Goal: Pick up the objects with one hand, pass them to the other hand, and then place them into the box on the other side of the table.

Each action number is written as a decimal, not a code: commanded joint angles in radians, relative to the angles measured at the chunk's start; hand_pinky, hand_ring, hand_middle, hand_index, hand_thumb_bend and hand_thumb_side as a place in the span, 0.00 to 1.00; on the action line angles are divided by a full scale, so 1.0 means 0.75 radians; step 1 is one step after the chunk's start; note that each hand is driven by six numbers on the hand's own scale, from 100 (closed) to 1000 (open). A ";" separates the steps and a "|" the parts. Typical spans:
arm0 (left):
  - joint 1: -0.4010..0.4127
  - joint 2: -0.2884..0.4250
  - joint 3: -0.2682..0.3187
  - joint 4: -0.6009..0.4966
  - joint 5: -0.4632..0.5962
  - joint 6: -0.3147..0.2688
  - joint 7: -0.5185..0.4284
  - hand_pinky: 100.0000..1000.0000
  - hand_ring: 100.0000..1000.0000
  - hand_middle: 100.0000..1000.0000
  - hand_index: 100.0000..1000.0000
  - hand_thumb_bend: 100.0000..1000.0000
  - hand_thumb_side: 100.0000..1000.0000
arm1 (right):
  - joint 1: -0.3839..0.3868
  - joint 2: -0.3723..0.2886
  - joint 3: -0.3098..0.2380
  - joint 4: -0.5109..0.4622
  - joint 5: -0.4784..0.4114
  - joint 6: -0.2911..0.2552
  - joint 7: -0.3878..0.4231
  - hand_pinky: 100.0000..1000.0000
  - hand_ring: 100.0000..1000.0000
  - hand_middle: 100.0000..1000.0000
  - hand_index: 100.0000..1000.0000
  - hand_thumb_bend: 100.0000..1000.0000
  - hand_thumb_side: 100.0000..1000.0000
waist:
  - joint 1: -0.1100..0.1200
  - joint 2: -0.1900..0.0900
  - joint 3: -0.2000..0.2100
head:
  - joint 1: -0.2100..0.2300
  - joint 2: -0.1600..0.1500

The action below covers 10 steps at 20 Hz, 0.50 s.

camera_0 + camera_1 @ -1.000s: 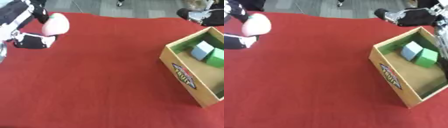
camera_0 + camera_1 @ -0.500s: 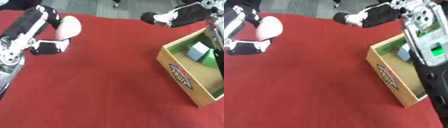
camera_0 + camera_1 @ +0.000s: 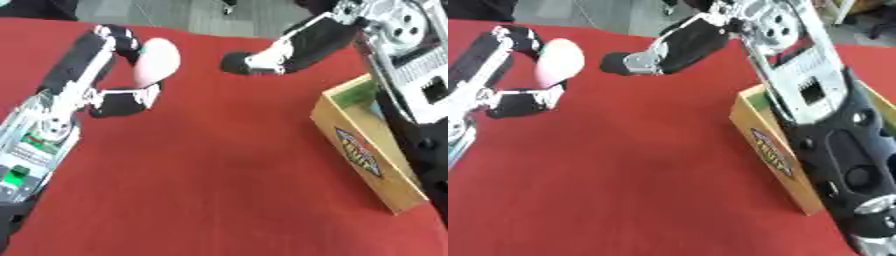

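Observation:
My left hand (image 3: 118, 82) is raised over the red table (image 3: 219, 165) at the upper left, fingers and thumb curled round a pale pink egg-shaped object (image 3: 155, 61). From the upper right my right hand (image 3: 267, 55) reaches toward it, its dark fingers stretched out and a short gap away from the object. A light wooden box (image 3: 363, 155) with a green inside stands at the right edge, partly hidden behind my right arm (image 3: 815, 100); its contents do not show.
A grey floor (image 3: 201, 15) lies beyond the table's far edge. The red cloth spreads bare across the middle and front of the table.
My right arm has swung in from the far right toward the centre, covering much of the box. My left hand has carried the pink object rightward, closing the gap between the hands.

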 commanded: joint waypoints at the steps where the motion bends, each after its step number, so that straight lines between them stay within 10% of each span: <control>1: -0.014 -0.017 -0.003 0.015 0.003 -0.046 0.029 0.69 0.48 0.44 0.37 0.00 0.00 | -0.036 0.046 0.011 0.038 0.052 -0.019 0.022 0.83 0.87 0.73 0.83 0.48 0.15 | -0.015 -0.060 -0.004 | 0.012 -0.005; 10: -0.016 -0.080 -0.004 0.072 0.027 -0.182 0.073 0.68 0.48 0.44 0.36 0.00 0.00 | -0.052 0.158 0.039 0.202 0.204 -0.098 0.048 0.83 0.86 0.72 0.82 0.46 0.16 | -0.027 -0.060 -0.006 | 0.020 0.003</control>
